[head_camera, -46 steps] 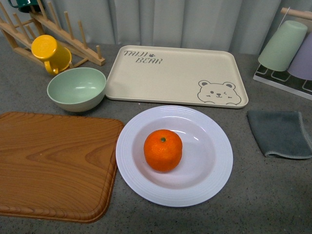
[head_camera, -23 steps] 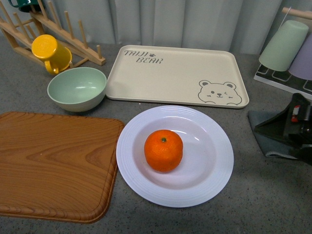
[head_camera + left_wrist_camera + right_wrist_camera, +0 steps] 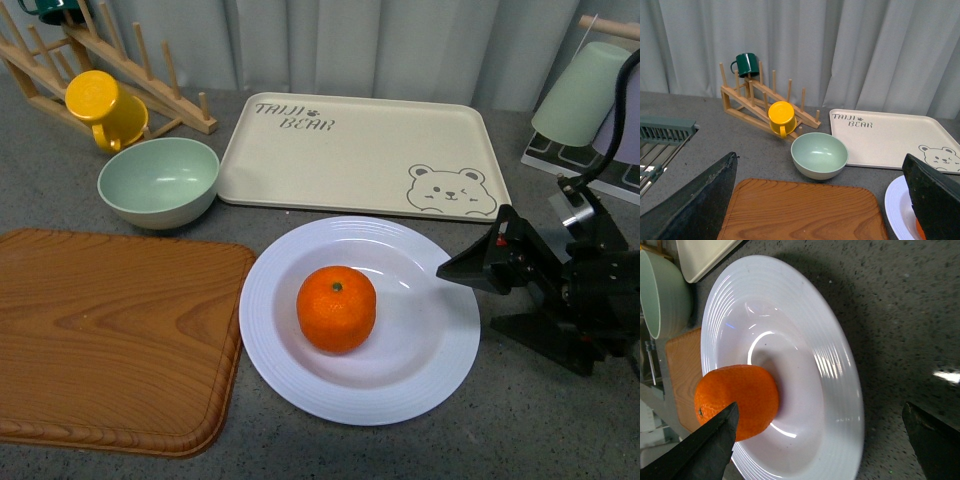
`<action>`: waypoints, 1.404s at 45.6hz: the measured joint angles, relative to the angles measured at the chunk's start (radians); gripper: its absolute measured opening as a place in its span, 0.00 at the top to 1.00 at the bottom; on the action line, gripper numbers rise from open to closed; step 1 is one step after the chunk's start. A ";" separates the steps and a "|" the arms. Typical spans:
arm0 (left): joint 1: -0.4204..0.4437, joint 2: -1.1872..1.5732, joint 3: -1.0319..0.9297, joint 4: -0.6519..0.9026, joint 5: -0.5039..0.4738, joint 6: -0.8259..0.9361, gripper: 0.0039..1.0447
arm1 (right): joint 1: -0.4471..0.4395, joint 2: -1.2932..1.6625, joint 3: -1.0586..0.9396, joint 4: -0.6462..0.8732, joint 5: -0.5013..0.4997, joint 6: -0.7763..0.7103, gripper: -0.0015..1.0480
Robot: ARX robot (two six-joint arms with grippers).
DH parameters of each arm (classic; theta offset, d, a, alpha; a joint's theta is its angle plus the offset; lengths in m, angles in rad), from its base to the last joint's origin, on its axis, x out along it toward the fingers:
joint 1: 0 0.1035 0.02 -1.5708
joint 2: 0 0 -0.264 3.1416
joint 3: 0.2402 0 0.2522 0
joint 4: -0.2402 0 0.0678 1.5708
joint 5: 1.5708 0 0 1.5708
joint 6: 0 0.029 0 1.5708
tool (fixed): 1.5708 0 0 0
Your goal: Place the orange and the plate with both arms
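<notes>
One orange (image 3: 336, 309), round and dimpled, sits in the well of one glossy white plate (image 3: 420, 365) with a ridged rim, on the grey speckled tabletop (image 3: 560, 430) near one pale green bowl (image 3: 160, 212), one cream tray (image 3: 350, 150) and one wood-grain board (image 3: 110, 335). Only the left wrist view shows the dark green mug (image 3: 746, 64) whole on the wooden rack (image 3: 760, 102). The right end effector (image 3: 466, 298) stands spread at the plate's rim, holding nothing; the left end effector (image 3: 818, 156) is likewise spread and empty.

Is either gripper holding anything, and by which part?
Nothing is held. The right gripper is open at the plate, the left gripper open and empty; the orange lies loose in the plate.
</notes>
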 joint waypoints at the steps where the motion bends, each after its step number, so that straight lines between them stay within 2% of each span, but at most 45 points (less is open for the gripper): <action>1: 0.000 0.000 0.000 0.000 0.000 0.000 0.06 | 0.003 0.010 0.007 0.004 -0.005 0.011 0.09; 12: 0.000 0.000 0.000 0.000 0.000 0.000 0.06 | 0.018 0.085 0.062 0.036 -0.037 0.097 0.09; 27: 0.000 0.000 0.000 0.000 0.000 0.000 0.06 | 0.039 0.118 0.074 0.043 -0.059 0.116 0.09; 35: 0.000 0.000 0.000 0.000 0.000 0.000 0.06 | 0.046 0.118 0.074 0.044 -0.052 0.119 0.30; 37: 0.000 0.000 0.000 0.000 0.000 0.000 0.06 | 0.046 0.118 0.074 0.044 -0.050 0.118 0.41; 44: 0.000 0.000 0.000 0.000 0.000 0.000 0.06 | 0.045 0.118 0.074 0.044 -0.043 0.118 0.63; 49: 0.000 0.000 0.000 0.000 0.000 0.000 0.06 | 0.046 0.122 0.074 0.039 -0.045 0.111 0.84; 52: 0.000 0.000 0.000 0.000 0.000 0.000 0.06 | 0.045 0.122 0.075 0.040 -0.088 0.117 0.94; 57: 0.000 0.000 0.000 0.000 0.000 0.000 0.06 | 0.045 0.117 0.082 0.047 -0.116 0.125 0.98; 64: 0.000 0.000 0.000 0.000 0.000 0.000 0.06 | 0.034 0.116 0.077 0.080 -0.133 0.156 0.98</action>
